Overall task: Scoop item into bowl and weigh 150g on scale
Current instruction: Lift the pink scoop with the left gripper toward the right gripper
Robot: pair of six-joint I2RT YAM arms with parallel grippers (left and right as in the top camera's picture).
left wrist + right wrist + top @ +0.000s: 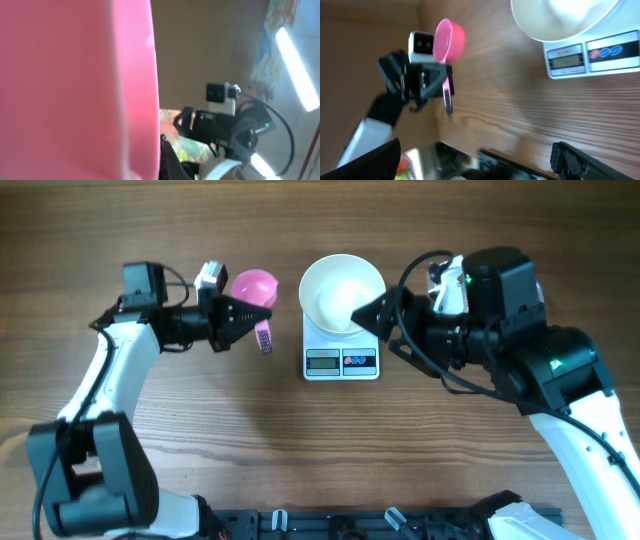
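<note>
White bowl (342,292) on scale (341,361) | right claw (358,315) at its rim, apart | left claw (262,317) clamped on pink scoop (255,285)

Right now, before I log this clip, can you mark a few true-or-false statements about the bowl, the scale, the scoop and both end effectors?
1. The bowl sits on the scale. True.
2. The left end effector is open and empty. False: it is shut on the pink scoop.
3. The right end effector grips the scoop. False: it is open and holds nothing, at the bowl's right side.
4. The scoop is off to the left of the scale, not over the bowl. True.
5. The bowl is heaped with beans. False: its inside shows plain white.
</note>
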